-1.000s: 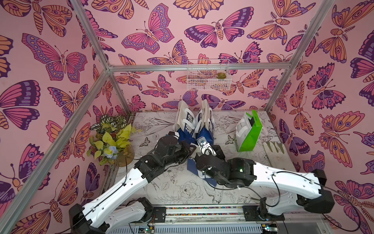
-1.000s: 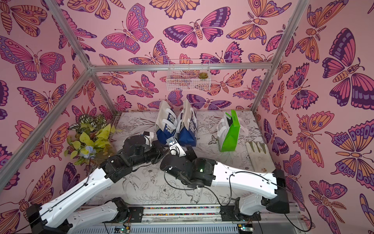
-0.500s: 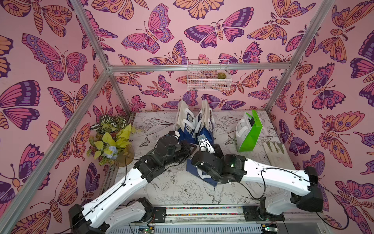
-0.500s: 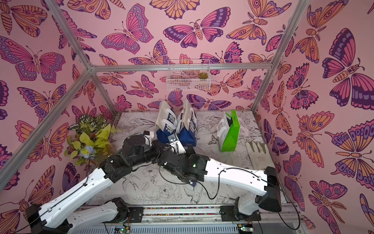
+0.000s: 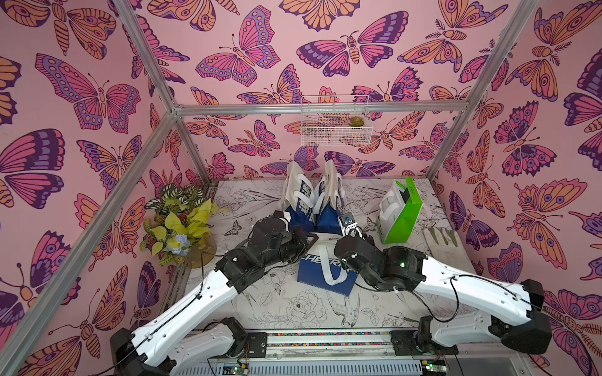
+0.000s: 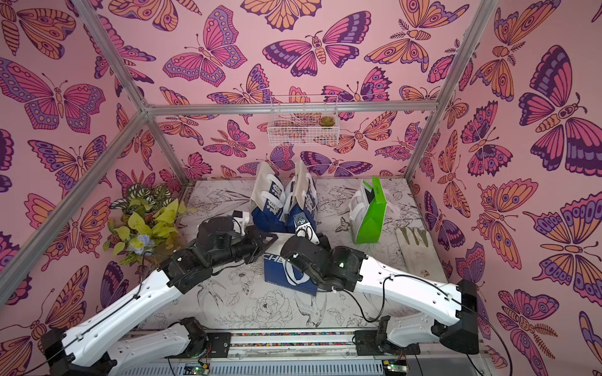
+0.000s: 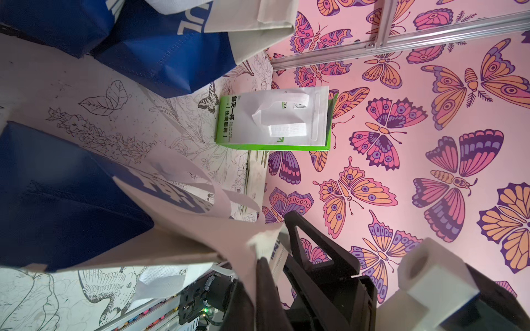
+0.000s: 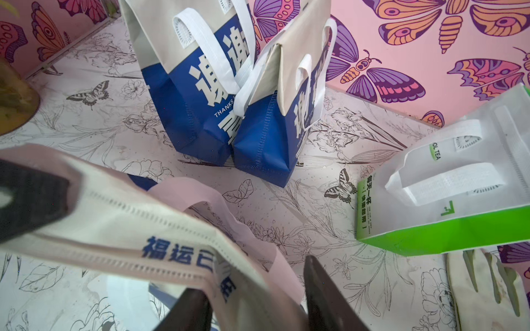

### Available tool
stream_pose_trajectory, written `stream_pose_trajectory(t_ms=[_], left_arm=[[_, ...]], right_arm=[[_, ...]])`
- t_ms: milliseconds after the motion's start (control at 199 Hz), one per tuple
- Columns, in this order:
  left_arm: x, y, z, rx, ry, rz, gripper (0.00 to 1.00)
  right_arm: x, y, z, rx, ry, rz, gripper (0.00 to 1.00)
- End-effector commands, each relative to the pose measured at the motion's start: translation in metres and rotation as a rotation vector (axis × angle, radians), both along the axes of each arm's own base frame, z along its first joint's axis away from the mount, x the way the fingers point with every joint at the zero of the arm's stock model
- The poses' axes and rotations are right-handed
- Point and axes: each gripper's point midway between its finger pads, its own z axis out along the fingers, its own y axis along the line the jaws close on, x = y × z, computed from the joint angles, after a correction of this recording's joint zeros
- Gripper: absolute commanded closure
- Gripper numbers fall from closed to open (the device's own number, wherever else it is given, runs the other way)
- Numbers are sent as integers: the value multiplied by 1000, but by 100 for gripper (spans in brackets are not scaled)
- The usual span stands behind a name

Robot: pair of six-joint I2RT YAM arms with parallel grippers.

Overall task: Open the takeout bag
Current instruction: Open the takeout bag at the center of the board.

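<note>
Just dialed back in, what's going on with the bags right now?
Both arms are at the blue-and-white bag in the middle of the table. The left gripper is shut on one end of its top edge. The right gripper has its jaws apart around the other end, not clamped.

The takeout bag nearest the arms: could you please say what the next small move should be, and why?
Probably close the right gripper on the takeout bag: its rim lies between the parted jaws, while the left gripper is shut on the opposite edge. Both could then pull it open.
</note>
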Motion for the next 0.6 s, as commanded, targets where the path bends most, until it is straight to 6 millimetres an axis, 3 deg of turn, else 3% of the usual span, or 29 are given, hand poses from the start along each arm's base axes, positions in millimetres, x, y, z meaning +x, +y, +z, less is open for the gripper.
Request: stream_pose_trajectory(t_ms=[0,130,211,321,502,597], left_arm=[[-2,10,-7,28,26,23,100],[-4,0,-12,17,46,-2,74],[-6,-8,-12,16,48,-16,66],[-8,-20,-7,16,42,-39,61],[-2,-36,-12,12,63,-51,63],[1,-44,-5,-13,49,-61,61]], right_arm=[[6,-22,0,-35,-12,-35,59],[0,-10,-5,-6,37,26,63],[-3,-3,-9,-1,55,47,65],[-6,4,-12,2,66,69,65],[-11,12,-11,13,70,102,65],[-14,13,-12,10,76,112,65]])
